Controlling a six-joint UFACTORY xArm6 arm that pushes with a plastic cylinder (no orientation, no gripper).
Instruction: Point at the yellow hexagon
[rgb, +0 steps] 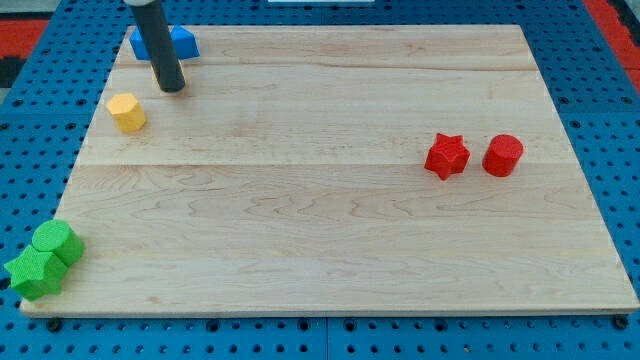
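The yellow hexagon (127, 112) lies on the wooden board (330, 220) near the view's top left. My tip (171, 87) rests on the board just up and to the right of the hexagon, a small gap apart from it. Two blue blocks sit behind the rod at the view's top left, partly hidden by it, so their shapes are unclear.
A red star (446, 156) and a red cylinder (503, 155) sit side by side at the view's right. A green cylinder (55, 241) and a green star-like block (33, 272) touch at the board's bottom left corner. Blue pegboard surrounds the board.
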